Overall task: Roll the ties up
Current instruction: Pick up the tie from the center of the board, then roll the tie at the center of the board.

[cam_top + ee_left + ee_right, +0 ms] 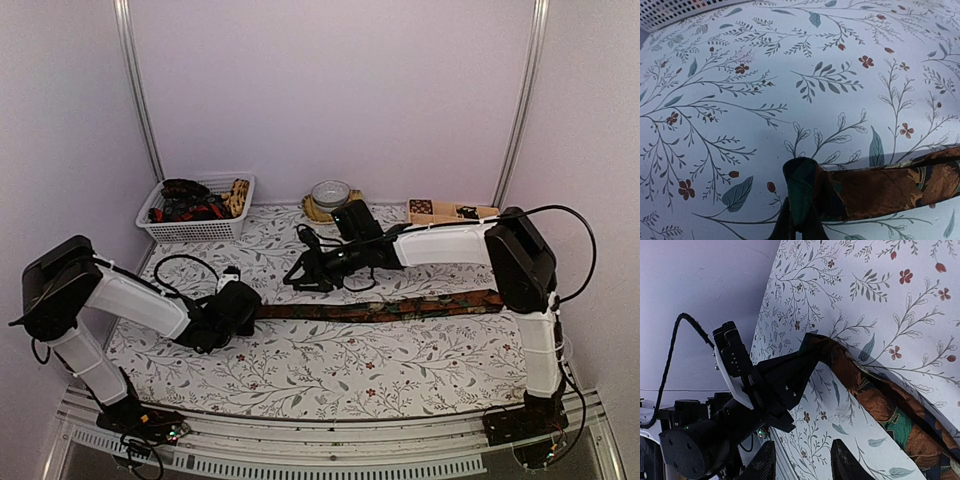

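The white tablecloth [330,372], printed with leafy sprigs and small red flowers, carries one long, narrow fabric tie in rusty brown and green [400,307], stretched flat from the left arm across towards the right arm. More dark and tan ties [188,205] sit heaped in a white plastic mesh basket [200,229] at the back left. The left gripper [243,303] is clamped tight on the stretched tie's folded left end, while the right gripper [801,462] hangs near that end, jaws parted around nothing.

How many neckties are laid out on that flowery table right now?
1. A brown-and-green patterned tie stretches across the table, its left end pinched in the left end effector. More ties lie heaped in the white basket at the back left, too tangled to count.
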`<state>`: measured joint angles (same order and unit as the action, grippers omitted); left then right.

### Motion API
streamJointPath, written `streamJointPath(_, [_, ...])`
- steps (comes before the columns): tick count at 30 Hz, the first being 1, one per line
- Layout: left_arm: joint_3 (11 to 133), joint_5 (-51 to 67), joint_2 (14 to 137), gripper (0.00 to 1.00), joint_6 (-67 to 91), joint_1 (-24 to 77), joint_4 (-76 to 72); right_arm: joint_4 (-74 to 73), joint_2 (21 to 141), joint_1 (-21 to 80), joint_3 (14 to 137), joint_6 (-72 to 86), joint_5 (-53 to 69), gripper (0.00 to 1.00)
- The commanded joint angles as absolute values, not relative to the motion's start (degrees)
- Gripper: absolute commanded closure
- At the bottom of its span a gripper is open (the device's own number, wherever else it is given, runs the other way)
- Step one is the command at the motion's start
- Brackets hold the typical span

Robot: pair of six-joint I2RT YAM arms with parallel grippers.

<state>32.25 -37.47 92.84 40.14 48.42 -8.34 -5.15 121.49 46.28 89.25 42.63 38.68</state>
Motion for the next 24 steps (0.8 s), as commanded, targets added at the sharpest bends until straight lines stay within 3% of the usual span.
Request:
streamJointPath(1, [36.13,-45.66,94.67,1.0,41.28,51.87,1.27,-1.57,132.01,47.51,95.66,49.47,46.27,0.64])
streamJointPath(24, [43.4,-46.64,101.73,1.0,39.52,55.45,7.93,-7.61,143.62,47.6,97.94,48.15,42.82,0.69])
